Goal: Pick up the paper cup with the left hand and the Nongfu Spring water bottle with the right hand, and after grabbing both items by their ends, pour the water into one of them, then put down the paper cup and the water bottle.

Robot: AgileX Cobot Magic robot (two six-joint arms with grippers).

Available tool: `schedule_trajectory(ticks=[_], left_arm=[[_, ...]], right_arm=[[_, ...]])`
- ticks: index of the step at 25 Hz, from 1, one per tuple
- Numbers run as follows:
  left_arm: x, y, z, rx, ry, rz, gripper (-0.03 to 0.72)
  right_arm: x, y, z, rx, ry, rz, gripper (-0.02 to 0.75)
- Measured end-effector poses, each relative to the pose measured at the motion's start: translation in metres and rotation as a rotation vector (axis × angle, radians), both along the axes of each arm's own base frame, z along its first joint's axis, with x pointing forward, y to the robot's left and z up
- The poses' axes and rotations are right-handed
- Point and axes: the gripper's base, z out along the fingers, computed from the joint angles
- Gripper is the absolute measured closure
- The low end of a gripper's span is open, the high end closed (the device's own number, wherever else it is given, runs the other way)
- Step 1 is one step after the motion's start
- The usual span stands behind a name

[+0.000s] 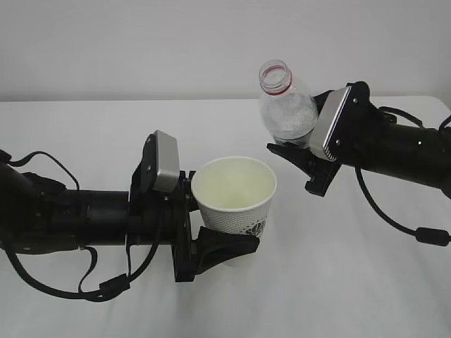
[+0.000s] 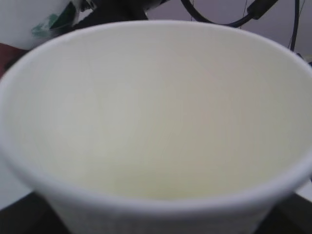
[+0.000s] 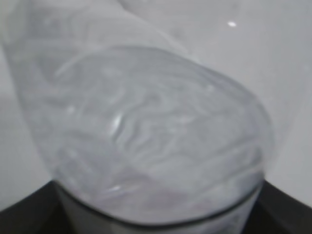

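Both items are being held clear of the white table, so the pick-up looks done and the pour is the step in hand — or just about to begin. The left hand is gripping the paper cup low on its printed wall, its black jaws standing fairly wide around the cup's base, with the cup upright and tipped a little toward the camera. In the left wrist view the cream interior is filling the frame and looks dry, though the bottom is too blurred to be sure.

The right hand is clamping the Nongfu Spring water bottle around its lower body, jaws spread to the bottle's width. The bottle is standing nearly upright, leaning slightly left, its uncapped mouth and red neck ring uppermost. The right wrist view is showing only the clear, rippled shoulder of the bottle pressed against the gripper; the water level cannot be read.

The bottle is sitting above and to the right of the cup, near it but apart, with its mouth higher than the cup's rim and not yet over it.

The next move, as I judge it, is calling for the right arm to carry the mouth over the cup's opening and roll the wrist leftward slowly, while the left is holding the cup level — a thin paper wall could buckle under a firmer squeeze.
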Motion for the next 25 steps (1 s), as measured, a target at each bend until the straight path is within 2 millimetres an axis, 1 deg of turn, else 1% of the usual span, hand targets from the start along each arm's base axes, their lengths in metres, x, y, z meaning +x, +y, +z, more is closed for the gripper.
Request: schedule_trajectory(ticks=[6, 25], left_arm=[[-0.0007, -0.0001, -0.0003, 0.004, -0.002, -0.008, 0.088], [-0.0015, -0.0001, -0.0006, 0.008, -0.006, -0.018, 0.088]], right_arm=[[0.0016, -0.0013, 0.0014, -0.053, -0.072, -0.004, 0.195], [0.0068, -0.0053, 0.0091, -0.140, -0.259, -0.047, 0.195]])
